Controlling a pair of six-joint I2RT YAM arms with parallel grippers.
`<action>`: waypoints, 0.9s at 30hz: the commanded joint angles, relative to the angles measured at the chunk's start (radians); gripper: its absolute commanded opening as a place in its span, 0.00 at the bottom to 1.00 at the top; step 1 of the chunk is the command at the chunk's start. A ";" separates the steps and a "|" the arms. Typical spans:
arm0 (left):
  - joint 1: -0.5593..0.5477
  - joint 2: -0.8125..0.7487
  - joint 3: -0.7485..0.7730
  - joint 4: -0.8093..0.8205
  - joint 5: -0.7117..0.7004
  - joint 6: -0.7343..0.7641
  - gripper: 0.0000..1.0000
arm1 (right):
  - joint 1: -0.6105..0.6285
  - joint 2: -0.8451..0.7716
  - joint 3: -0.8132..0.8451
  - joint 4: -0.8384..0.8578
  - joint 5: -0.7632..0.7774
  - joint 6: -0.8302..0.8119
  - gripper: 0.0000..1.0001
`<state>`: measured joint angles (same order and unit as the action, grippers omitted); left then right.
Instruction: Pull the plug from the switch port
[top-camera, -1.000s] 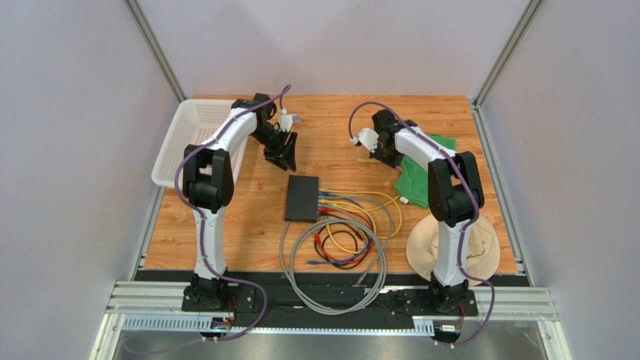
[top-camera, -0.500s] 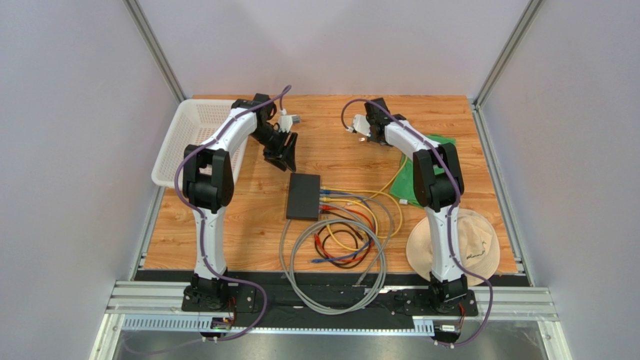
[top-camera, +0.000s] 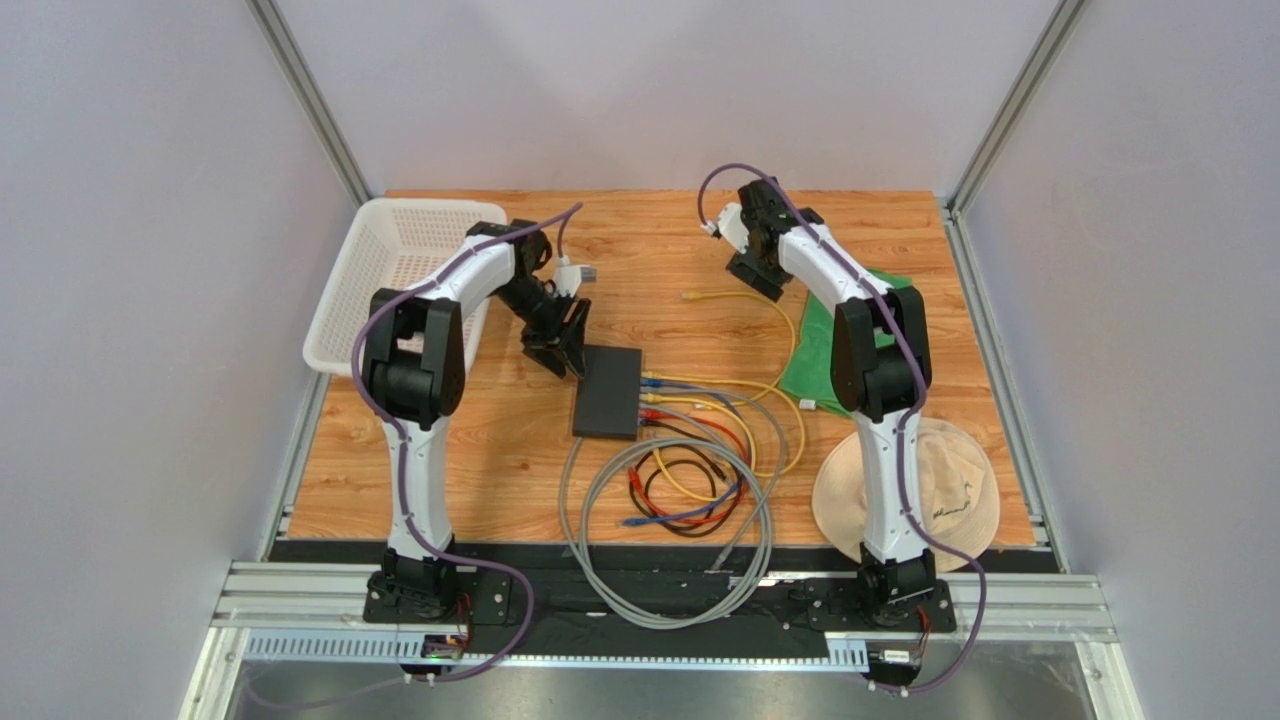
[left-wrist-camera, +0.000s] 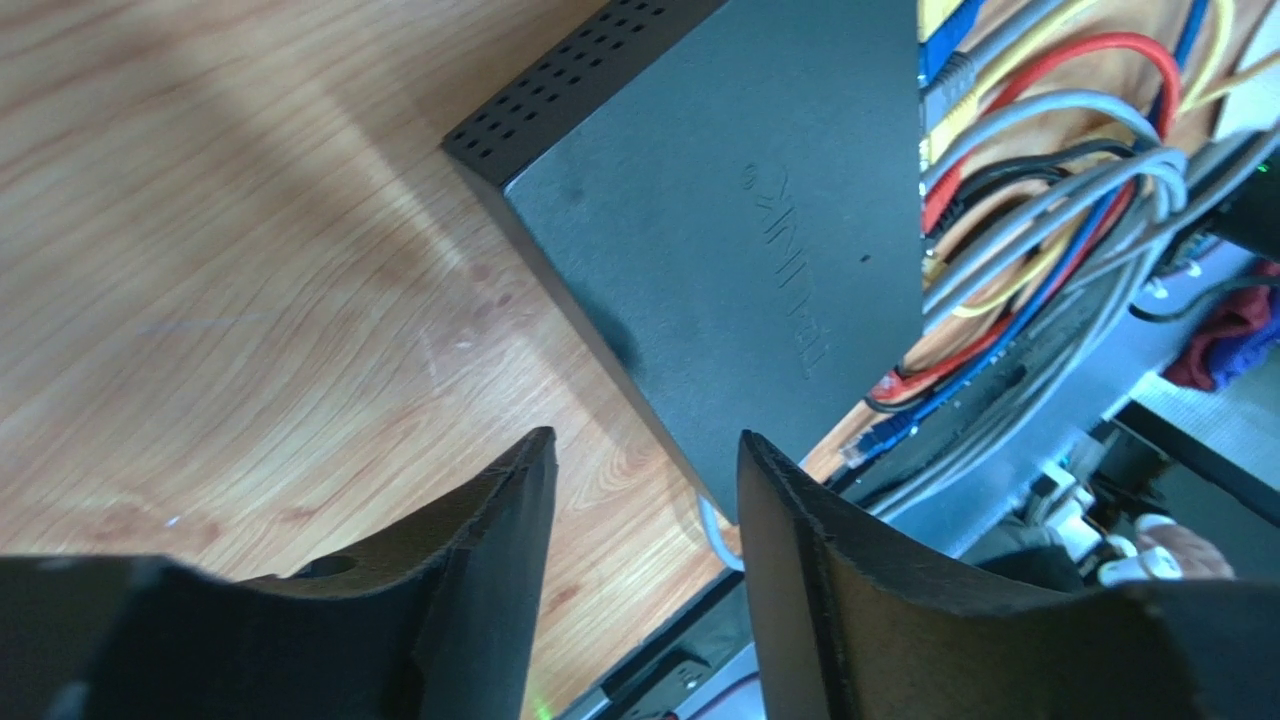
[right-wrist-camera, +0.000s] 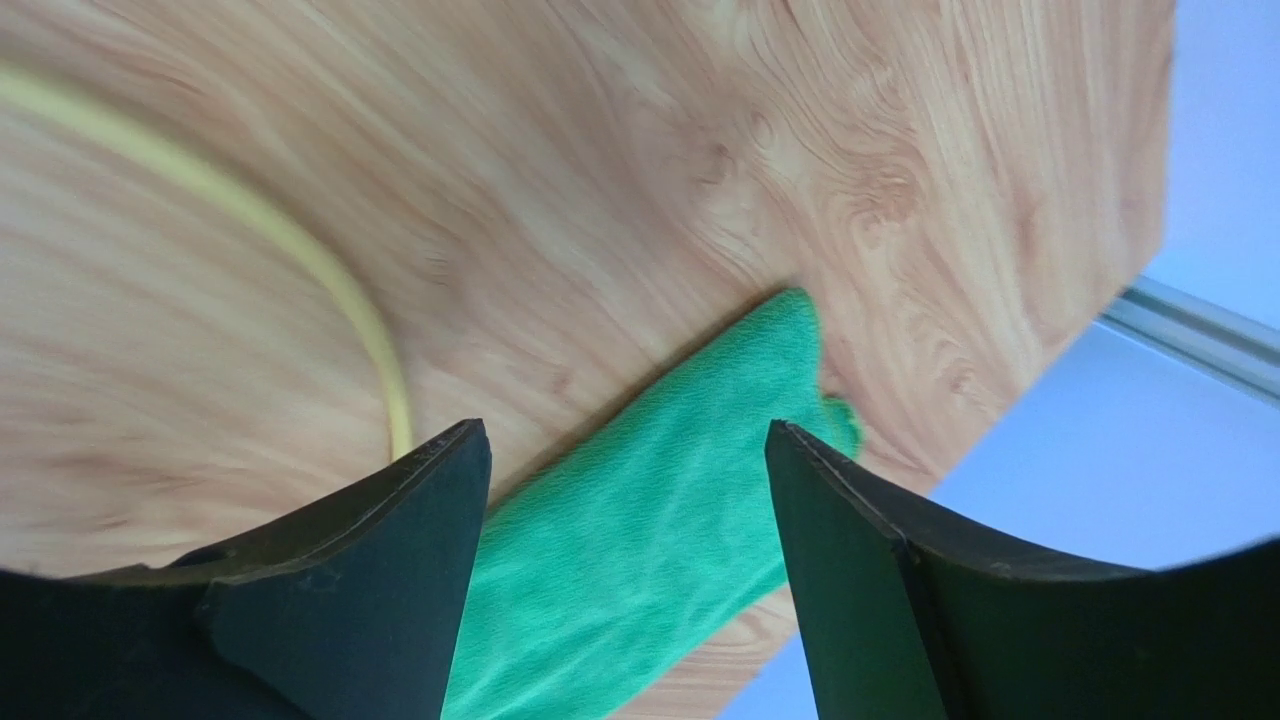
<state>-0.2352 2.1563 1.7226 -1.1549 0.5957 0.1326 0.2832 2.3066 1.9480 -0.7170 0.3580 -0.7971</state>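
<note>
Since a second ago the left gripper (top-camera: 559, 348) has come down and nearer, from the open table toward the switch's far-left corner. The right gripper (top-camera: 751, 270) has swung to the far side and let go of the yellow cable (top-camera: 736, 297), which now lies loose on the table (top-camera: 451, 450).

At the far left a white basket (top-camera: 338, 323) sits against the table's edge. Just right of it, the left gripper (left-wrist-camera: 646, 450) hangs over the far-left corner of the switch (left-wrist-camera: 721, 255), its fingers partly spread with nothing between them.

The switch (top-camera: 606, 393) lies flat near the table's middle. Blue, yellow, red and grey cables (top-camera: 676, 450) run from its right long edge and coil on the near side.

Farther back and to the right, the yellow cable's plug (top-camera: 694, 299) rests on the wood, well apart from the switch. The right gripper (right-wrist-camera: 624, 435) stands wide apart and empty above the yellow cable (right-wrist-camera: 301, 248) and a green cloth (right-wrist-camera: 661, 510). A tan hat (top-camera: 939, 488) lies at the near right.
</note>
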 joint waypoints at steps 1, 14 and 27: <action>0.002 0.062 0.063 -0.003 0.078 0.007 0.55 | 0.016 -0.110 0.144 -0.168 -0.195 0.306 0.73; -0.021 0.378 0.613 -0.112 0.193 0.028 0.38 | 0.010 -0.263 0.124 -0.249 -0.595 0.513 0.72; 0.002 0.113 0.513 -0.046 0.078 0.019 0.37 | -0.010 -0.155 -0.030 -0.257 -1.005 0.631 0.20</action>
<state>-0.2401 2.4355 2.3196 -1.2198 0.6518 0.1383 0.2474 2.0796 1.9690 -0.9833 -0.5449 -0.2390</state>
